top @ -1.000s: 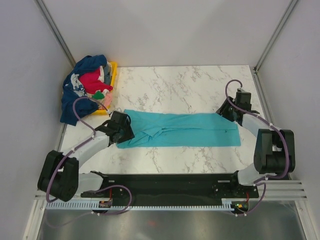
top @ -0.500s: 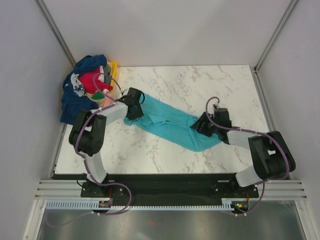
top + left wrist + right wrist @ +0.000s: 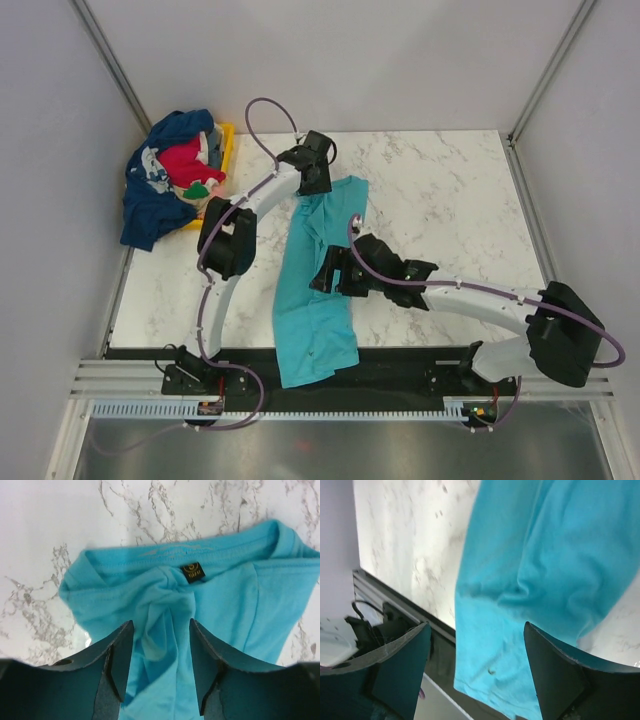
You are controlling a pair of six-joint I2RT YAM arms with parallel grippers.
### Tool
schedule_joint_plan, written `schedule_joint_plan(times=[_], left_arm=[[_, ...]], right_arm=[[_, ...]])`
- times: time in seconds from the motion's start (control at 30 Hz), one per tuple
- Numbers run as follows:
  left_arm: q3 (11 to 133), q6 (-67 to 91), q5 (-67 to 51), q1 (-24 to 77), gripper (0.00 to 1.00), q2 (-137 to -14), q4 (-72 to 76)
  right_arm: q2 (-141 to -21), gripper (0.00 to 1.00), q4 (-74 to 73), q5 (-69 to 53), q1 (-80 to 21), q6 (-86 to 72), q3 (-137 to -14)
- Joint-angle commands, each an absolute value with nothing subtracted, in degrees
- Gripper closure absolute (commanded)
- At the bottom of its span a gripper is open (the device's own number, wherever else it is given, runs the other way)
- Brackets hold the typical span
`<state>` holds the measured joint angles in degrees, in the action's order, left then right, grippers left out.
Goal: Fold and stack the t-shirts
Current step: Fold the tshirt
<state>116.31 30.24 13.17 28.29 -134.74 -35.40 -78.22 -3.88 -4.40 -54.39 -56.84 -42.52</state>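
The teal t-shirt (image 3: 315, 300) is laid out long-ways, front to back, on the marble table (image 3: 450, 190). Its collar is at the far end and its hem is draped over the near edge. A small black neck label (image 3: 192, 572) with a gold logo can be seen, but not read. The collar cloth is bunched under the left gripper (image 3: 161, 630) fingers, which are half apart. The right gripper (image 3: 477, 627) is spread wide over mid-shirt, with nothing held. Open marble is found to the right, and the other shirts (image 3: 170, 175) are heaped far left.
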Motion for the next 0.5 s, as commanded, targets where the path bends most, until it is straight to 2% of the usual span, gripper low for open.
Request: schedule_joint_plan(times=[0.0, 0.07, 0.23, 0.3, 0.33, 0.47], left_arm=[[116.3, 26.6, 12.7, 27.4, 0.44, -125.3, -39.6], [113.7, 25.5, 11.7, 27.3, 0.41, -121.4, -39.7], [102.1, 24.2, 14.6, 27.1, 0.36, -101.3, -42.0], [93.6, 24.6, 15.5, 27.1, 0.35, -94.7, -43.3], [90.5, 25.0, 14.9, 27.1, 0.35, -87.3, -43.7], [71.3, 26.7, 7.4, 27.4, 0.37, -69.5, -44.0]], right_arm=[[-76.5, 0.16, -15.5, 7.6, -53.3, -50.8, -50.5], [-78.6, 0.15, -16.1, 7.7, -51.0, -48.8, -53.8], [-86.8, 0.17, -15.3, 4.8, -45.7, -43.1, -62.7], [-92.4, 0.19, -14.5, 2.5, -43.0, -40.3, -67.2], [-94.4, 0.2, -14.5, 1.5, -42.0, -39.4, -68.9], [-107.8, 0.25, -15.3, -1.6, -38.9, -37.3, -77.3]])
